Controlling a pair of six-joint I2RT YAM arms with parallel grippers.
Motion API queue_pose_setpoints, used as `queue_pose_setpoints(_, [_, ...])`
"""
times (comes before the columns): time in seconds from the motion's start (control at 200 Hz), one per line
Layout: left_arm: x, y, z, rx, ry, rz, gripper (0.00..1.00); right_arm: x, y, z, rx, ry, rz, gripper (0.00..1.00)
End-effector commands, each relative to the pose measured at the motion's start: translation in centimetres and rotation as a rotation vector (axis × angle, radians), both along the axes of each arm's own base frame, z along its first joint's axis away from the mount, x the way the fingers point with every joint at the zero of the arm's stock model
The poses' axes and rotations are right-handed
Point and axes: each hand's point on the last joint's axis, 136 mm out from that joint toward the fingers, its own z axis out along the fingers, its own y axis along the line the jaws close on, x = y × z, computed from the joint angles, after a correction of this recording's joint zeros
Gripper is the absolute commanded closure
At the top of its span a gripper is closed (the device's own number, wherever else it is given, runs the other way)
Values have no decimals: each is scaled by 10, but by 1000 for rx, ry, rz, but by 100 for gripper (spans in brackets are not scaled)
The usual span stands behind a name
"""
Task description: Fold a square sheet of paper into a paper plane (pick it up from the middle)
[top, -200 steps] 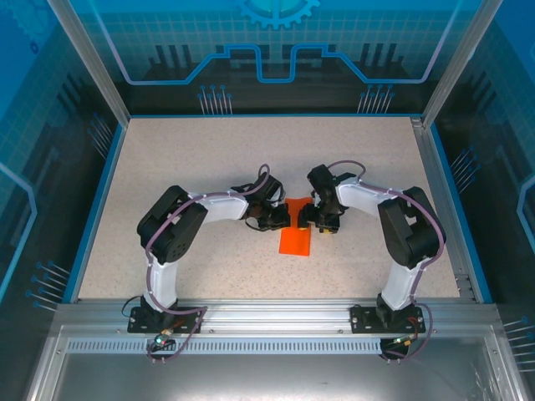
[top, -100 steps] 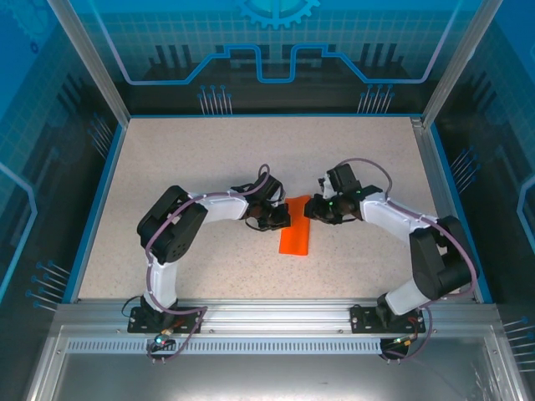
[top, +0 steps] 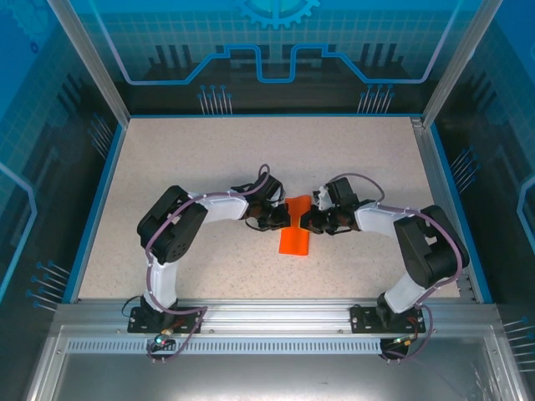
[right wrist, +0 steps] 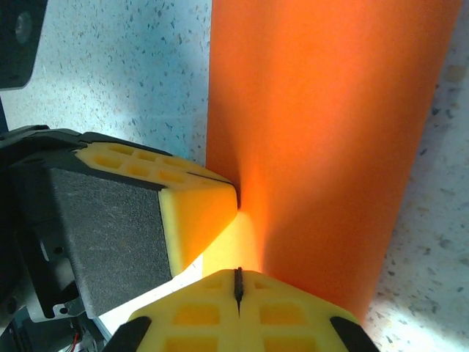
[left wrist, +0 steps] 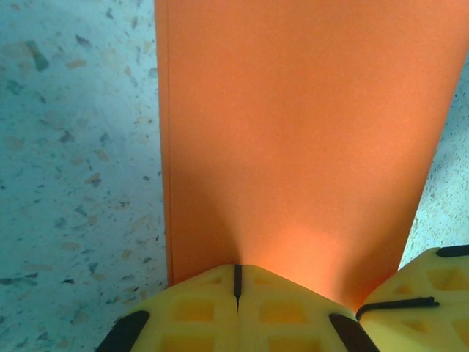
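The square sheet of paper (top: 293, 238) is bright orange and folded into a narrow strip on the speckled table (top: 209, 159), mid-table between the two arms. My left gripper (top: 282, 219) meets its upper part from the left. In the left wrist view the strip (left wrist: 293, 132) runs out from the shut yellow tips (left wrist: 237, 282). My right gripper (top: 306, 221) meets the strip from the right. In the right wrist view its yellow tips (right wrist: 238, 284) are shut at the paper's (right wrist: 330, 132) near edge, with the left gripper's fingertip (right wrist: 216, 202) touching the left edge close by.
A blue rim and aluminium posts (top: 92, 75) border the table, with a metal rail (top: 267, 313) at the near edge by the arm bases. Both forearms lie low across the middle, their elbows (top: 171, 221) (top: 426, 238) out to the sides.
The right arm swung its elbow out and back, keeping its gripper at the paper's right side, and its jaws closed. The left arm and the paper have barely moved.
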Motion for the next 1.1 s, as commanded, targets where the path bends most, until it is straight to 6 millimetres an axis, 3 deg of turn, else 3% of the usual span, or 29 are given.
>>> queue_pose_setpoints(0.0, [-18, 10, -28, 83, 57, -24, 100, -2, -10, -11, -4, 11, -6, 98])
queue_pose_setpoints(0.45, [-20, 12, -32, 92, 65, -29, 100, -24, -40, -55, -99, 87, -15, 96])
queue_pose_setpoints(0.54, [-20, 13, -32, 91, 66, -29, 100, -21, -33, -44, -57, 62, -2, 96])
queue_pose_setpoints(0.705, [-20, 13, -32, 92, 65, -29, 100, -13, -14, -6, 68, -32, 29, 95])
queue_pose_setpoints(0.835, [-20, 12, -32, 94, 65, -29, 100, -19, -6, 0, 99, -39, 61, 92])
queue_pose_setpoints(1.095, [-20, 12, -32, 93, 66, -30, 100, -38, -18, -41, 22, 27, 48, 93])
